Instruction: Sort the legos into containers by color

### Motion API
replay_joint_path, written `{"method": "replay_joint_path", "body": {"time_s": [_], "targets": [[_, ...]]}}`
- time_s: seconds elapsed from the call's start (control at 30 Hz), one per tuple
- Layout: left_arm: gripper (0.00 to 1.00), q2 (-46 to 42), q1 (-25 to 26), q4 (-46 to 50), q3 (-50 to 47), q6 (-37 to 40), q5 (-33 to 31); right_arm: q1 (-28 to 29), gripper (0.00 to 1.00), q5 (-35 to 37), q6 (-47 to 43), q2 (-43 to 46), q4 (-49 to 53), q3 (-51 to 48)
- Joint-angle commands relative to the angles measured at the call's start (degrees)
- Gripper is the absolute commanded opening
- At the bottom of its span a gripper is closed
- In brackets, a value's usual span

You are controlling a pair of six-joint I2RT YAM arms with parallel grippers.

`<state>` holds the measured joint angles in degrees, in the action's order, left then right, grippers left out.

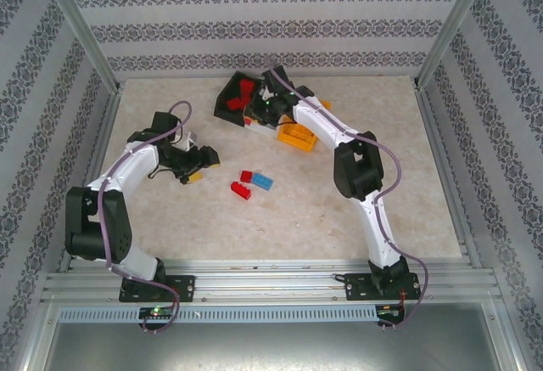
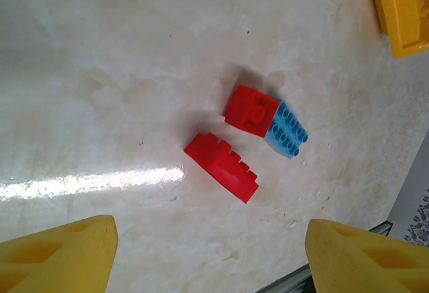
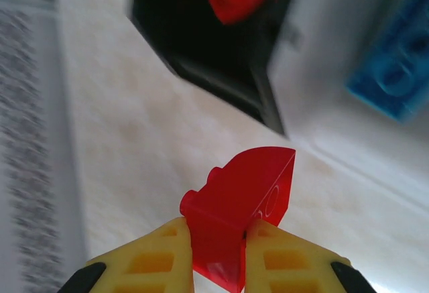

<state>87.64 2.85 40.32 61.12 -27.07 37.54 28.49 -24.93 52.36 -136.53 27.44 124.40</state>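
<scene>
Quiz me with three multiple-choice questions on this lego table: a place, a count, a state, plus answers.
1. The blue studded plastic brick lies:
A against a square red plastic brick
B inside an orange bin
C alone by the wall
2. Loose bricks on the beige marbled table before the left pincer:
A two
B three
C five
3. The right pincer is:
A open
B shut on a red studded plastic brick
C shut on a blue brick
Answers: 1 A, their sides meet; 2 B, two red, one blue; 3 B, yellow fingers clamp it.
</scene>
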Motion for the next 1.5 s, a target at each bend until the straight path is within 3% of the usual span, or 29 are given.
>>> {"method": "replay_joint_path", "body": {"time_s": [0.0,0.1,0.17,0.27,0.33,0.57,0.87,1.0,1.17,1.23,1.37,1.47], "targets": [[0.75,-2.4,-1.0,2.0,-3.0,-1.2,1.0,-0.4,0.17,-4.9,10.3,-6.1,-15.1,8.2],[0.75,-3.8,-0.9,2.4,-5.0,-2.1,0.9,-0.8,0.20,-4.0,12.3,-14.8,-14.5,22.5],[0.75,-4.5,-1.0,3.3,-6.0,-2.0,0.3,-1.3,0.29,-2.6,14.4,-21.4,-14.2,32.5],[0.75,-5.3,-0.9,4.9,-6.7,-1.6,-1.0,-2.4,0.34,-0.7,18.3,-27.4,-16.7,40.1],[0.75,-5.5,-1.0,6.0,-6.7,-1.1,-1.5,-3.0,0.41,0.4,18.1,-27.4,-17.6,40.2],[0.76,-4.7,-0.9,5.9,-6.1,-0.5,-2.2,-3.9,0.50,1.3,12.2,-19.1,-17.5,29.5],[0.77,-3.5,1.8,7.5,-1.7,4.5,-4.2,-1.7,0.54,-2.1,0.0,-10.0,-1.9,27.3],[0.80,-0.5,8.2,11.2,1.4,10.4,-8.0,0.3,0.56,0.0,-5.3,1.2,3.9,13.7],[0.87,4.0,16.8,10.4,2.1,12.6,-11.2,0.6,0.57,3.7,-2.3,22.6,-2.3,-19.5],[0.88,5.6,18.7,8.6,1.9,11.3,-10.8,0.8,0.58,5.2,-1.8,29.0,-3.1,-28.1],[0.99,9.2,22.5,7.9,4.6,14.6,-14.5,1.8,0.58,7.3,-1.2,40.2,-3.0,-42.1],[1.00,12.8,23.7,10.0,7.9,19.4,-18.7,3.2,0.59,8.9,-0.2,46.1,-3.0,-49.3]]}}
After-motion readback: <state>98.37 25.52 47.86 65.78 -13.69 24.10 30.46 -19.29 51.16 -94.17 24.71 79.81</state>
